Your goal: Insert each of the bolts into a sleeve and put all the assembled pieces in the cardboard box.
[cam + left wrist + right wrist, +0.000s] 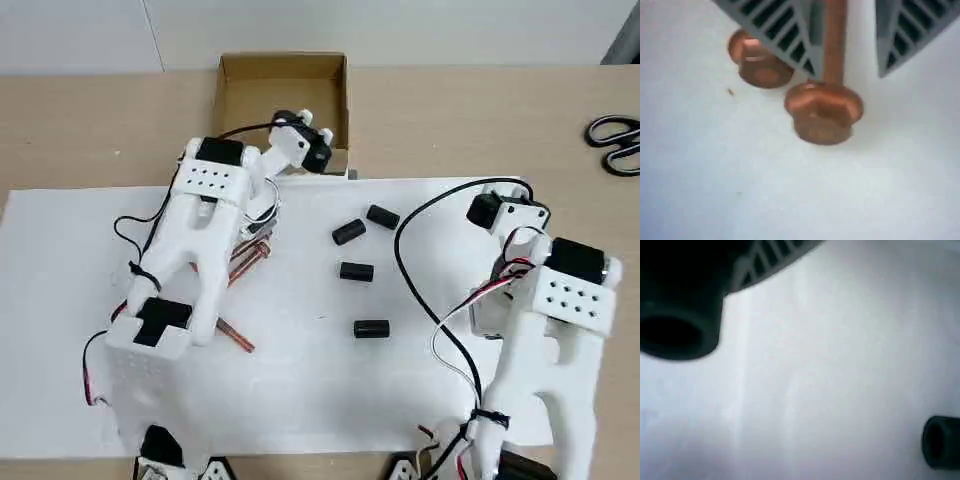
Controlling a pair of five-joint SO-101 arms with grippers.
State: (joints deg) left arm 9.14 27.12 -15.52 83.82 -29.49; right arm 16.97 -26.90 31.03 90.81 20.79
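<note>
High view: the left arm (205,240) stood over the copper bolts at the left of the white sheet (330,390), with open sheet on its right side.

Left wrist view: the left gripper (846,70) straddled one bolt (824,115). Its fingers (790,40) were open, one against the shank and the other apart from it. The shank ran lengthwise between them and the head lay just beyond the tips. A second bolt (759,62) lay just beside the first; in my judgement it was close enough to be disturbed on closing.

High view: a third bolt (236,336) lay apart, nearer that arm's base. The cardboard box (232,90) sat on the table (450,110) at the sheet's far edge, just beyond the left arm. Four sleeves (356,271) lay loose mid-sheet between the arms, two of them nearly touching end to end.

Right wrist view: a sleeve (677,332) sat close under the right arm (555,320), its bore facing the camera. Whether it was gripped could not be determined. Another sleeve (940,442) lay farther off.

High view: scissors (615,140) lay at the table's right edge, well apart from the work.
</note>
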